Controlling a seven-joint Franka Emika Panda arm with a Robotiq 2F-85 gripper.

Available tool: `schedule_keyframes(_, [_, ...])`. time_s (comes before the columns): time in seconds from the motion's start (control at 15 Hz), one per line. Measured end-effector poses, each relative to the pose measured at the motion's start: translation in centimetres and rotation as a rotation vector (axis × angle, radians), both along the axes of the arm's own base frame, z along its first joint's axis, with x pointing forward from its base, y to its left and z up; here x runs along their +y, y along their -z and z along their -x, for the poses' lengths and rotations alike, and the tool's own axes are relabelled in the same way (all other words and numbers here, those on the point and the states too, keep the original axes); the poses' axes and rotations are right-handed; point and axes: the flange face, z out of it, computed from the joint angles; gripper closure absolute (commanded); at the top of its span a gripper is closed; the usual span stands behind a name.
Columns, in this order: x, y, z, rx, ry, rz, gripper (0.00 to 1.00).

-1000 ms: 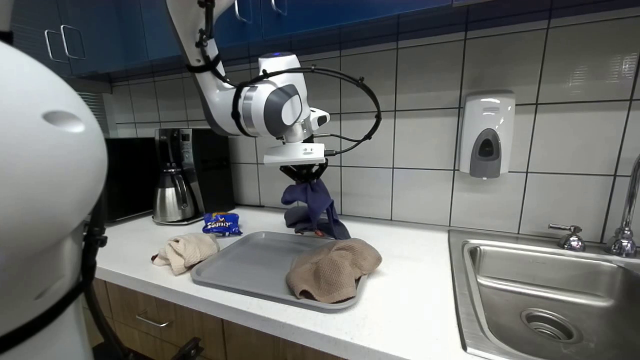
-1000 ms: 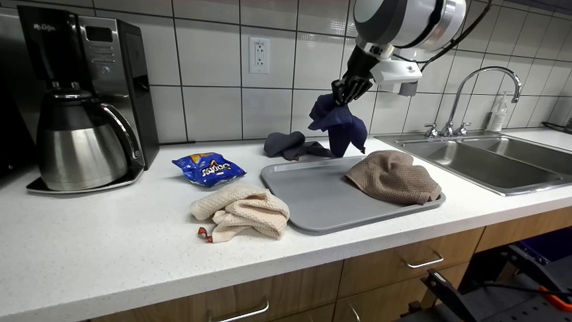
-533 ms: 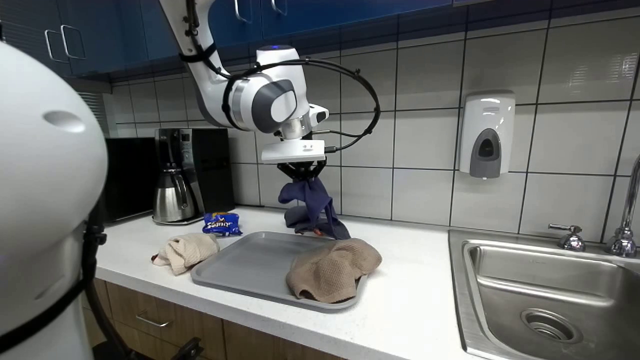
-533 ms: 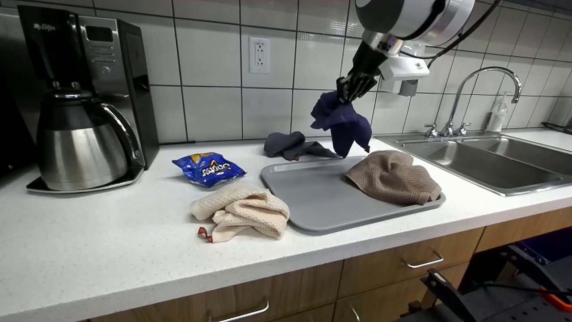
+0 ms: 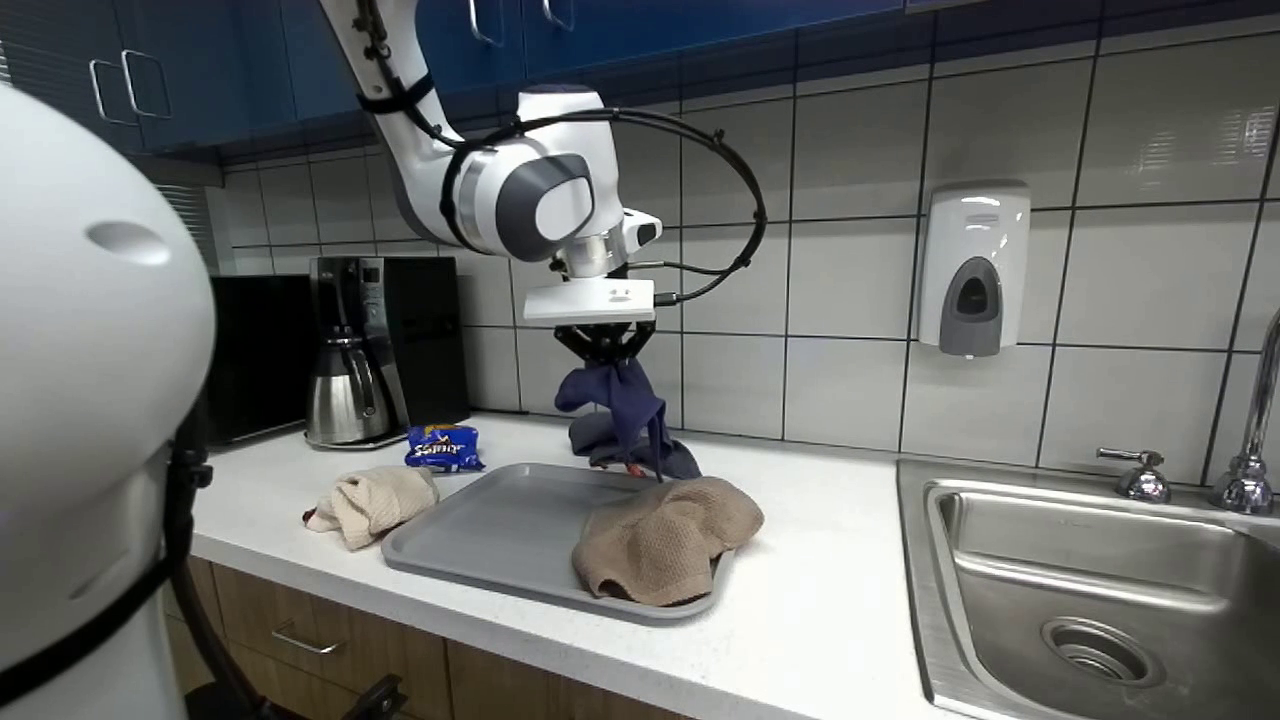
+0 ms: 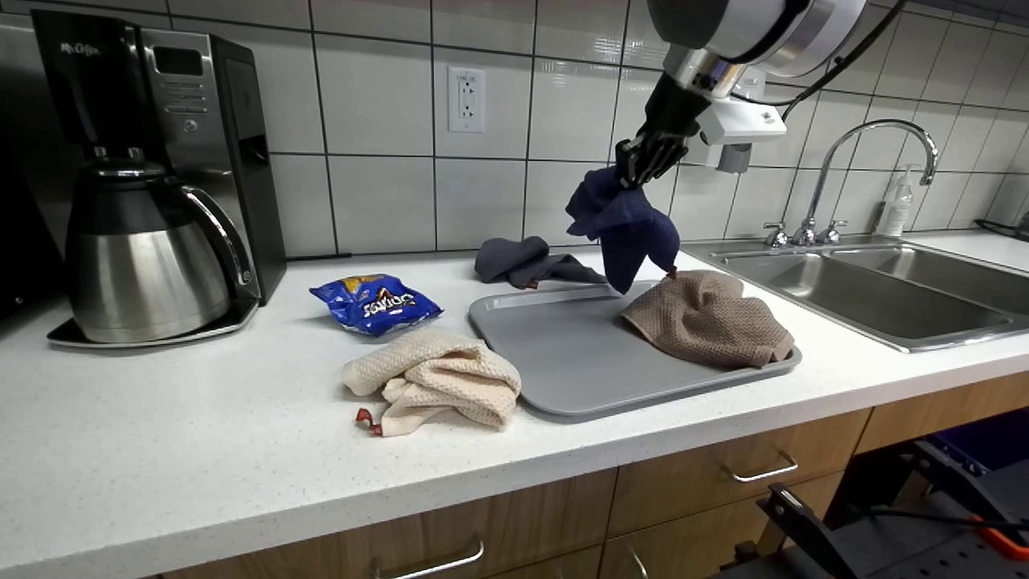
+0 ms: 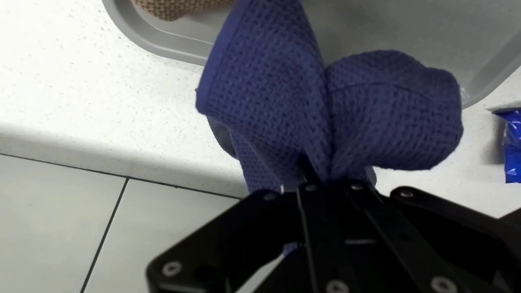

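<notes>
Though nubby, limp indigo cloth (image 7: 297,97)

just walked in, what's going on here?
Robot arm has its gripper shut on a navy cloth, which hangs bunched by the back edge of a gray tray. A brown cloth lies on one end of that tray. Around it on the counter: a dark gray cloth behind, a cream cloth and a blue snack bag beyond one end.
</notes>
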Motion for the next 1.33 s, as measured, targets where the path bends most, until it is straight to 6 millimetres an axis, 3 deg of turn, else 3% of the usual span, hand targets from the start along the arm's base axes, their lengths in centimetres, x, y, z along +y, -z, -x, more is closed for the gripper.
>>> schedule_keyframes(0.73, [-0.2,3.0,1.9,0.09,-0.041,0.03,0.98])
schedule_keyframes(1.33, [-0.9,6.6,2.0,0.168,-0.055,0.102,0.98])
